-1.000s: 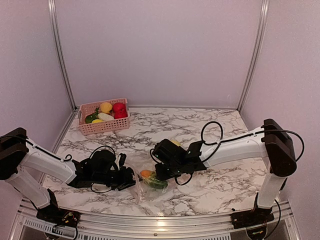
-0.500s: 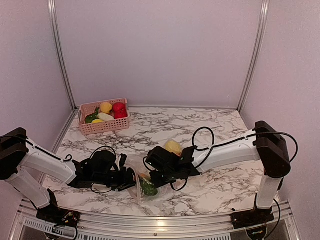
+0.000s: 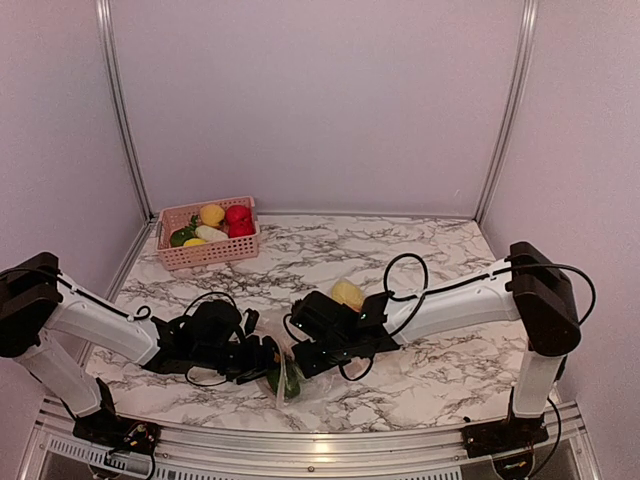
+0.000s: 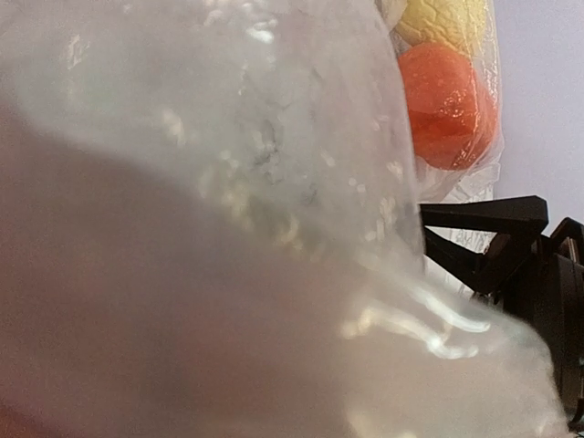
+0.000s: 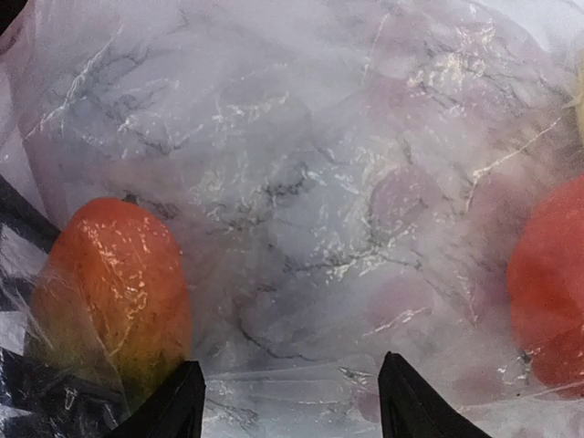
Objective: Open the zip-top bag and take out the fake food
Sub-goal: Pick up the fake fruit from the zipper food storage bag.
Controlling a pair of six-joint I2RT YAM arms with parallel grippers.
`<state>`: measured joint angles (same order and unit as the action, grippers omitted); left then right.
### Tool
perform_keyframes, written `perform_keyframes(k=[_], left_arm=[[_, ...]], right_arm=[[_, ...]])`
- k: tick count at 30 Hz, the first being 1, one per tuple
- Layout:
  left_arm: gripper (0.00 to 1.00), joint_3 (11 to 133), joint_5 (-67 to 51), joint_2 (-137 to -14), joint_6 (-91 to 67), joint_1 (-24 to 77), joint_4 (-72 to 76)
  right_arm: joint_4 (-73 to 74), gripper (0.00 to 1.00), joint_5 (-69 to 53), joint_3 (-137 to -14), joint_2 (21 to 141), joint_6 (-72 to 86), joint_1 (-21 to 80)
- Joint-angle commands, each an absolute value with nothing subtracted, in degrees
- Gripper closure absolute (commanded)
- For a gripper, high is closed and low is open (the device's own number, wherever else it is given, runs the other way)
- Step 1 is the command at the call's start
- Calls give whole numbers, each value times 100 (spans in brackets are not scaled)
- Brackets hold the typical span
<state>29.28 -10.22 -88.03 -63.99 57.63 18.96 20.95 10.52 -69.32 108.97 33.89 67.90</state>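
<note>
The zip-top bag [image 3: 287, 378] lies crumpled near the front edge, squeezed between my two grippers. A green piece of fake food [image 3: 284, 381] shows inside it. A yellow piece [image 3: 347, 294] sits just behind my right wrist. My left gripper [image 3: 262, 358] presses into the bag from the left. Clear plastic [image 4: 228, 228] covers its camera and hides its fingers, and beyond the plastic sit an orange fruit [image 4: 447, 105] and a yellow one [image 4: 444, 18]. My right gripper [image 5: 290, 363] stands open over the bag film [image 5: 310, 182], with an orange-green fruit [image 5: 109, 292] to its left and a red one [image 5: 552, 292] to its right.
A pink slatted basket [image 3: 207, 252] holding several toy fruits stands at the back left, near the wall. Black cables loop off both wrists over the marble table [image 3: 440, 250]. My right gripper's black body [image 4: 511, 251] shows in the left wrist view.
My right gripper has moved left onto the bag and its jaws have spread apart. The left gripper has nudged right. The bag has bunched up between them, and the yellow piece now shows more fully.
</note>
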Motion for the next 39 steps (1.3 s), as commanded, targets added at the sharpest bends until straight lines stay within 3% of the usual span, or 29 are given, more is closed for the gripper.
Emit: perform_keyframes(k=[1, 5, 10, 14, 39], left_arm=[[25, 3162, -849, -8974, -6325, 5844, 1648], [26, 3213, -756, -8996, -6347, 5862, 1569], [45, 3250, -645, -8853, -6326, 5862, 1363], [53, 3267, -553, -8625, -6269, 5862, 1154], [60, 3219, -218, -7344, -5961, 5862, -448]], right_arm=[[1880, 34, 858, -7114, 11055, 3298, 6860], [1785, 31, 788, -7171, 11058, 3310, 6857], [1825, 39, 854, -7297, 11035, 3320, 6847], [1857, 42, 891, -7281, 10980, 3336, 6811], [1322, 44, 552, -6548, 10524, 3497, 6314]])
